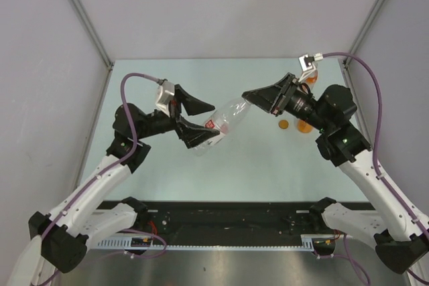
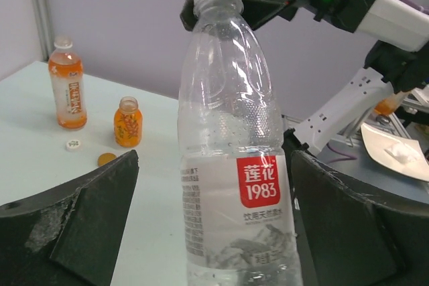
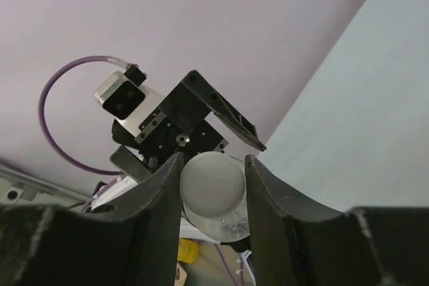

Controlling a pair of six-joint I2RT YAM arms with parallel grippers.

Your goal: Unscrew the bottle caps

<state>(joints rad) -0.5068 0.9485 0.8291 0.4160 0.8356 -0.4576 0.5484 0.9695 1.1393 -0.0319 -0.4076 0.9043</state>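
Note:
The clear bottle (image 1: 226, 120) with a red-and-white label hangs tilted above the table between both arms. My right gripper (image 1: 251, 103) is shut on its whitish-clear cap (image 3: 211, 182), whose sides both fingers touch. My left gripper (image 1: 216, 122) stands open around the bottle's labelled lower half (image 2: 231, 185), with a gap showing on the left side. On the table behind stand the taller orange bottle (image 2: 67, 92) and the short squat orange bottle (image 2: 127, 122). A white cap (image 2: 72, 144) and an orange cap (image 2: 106, 159) lie loose near them.
The pale table (image 1: 255, 165) is boxed in by grey walls at the back and both sides. In the top view the orange cap (image 1: 283, 124) and an orange bottle (image 1: 303, 126) lie close under my right arm. The arm bases fill the near edge.

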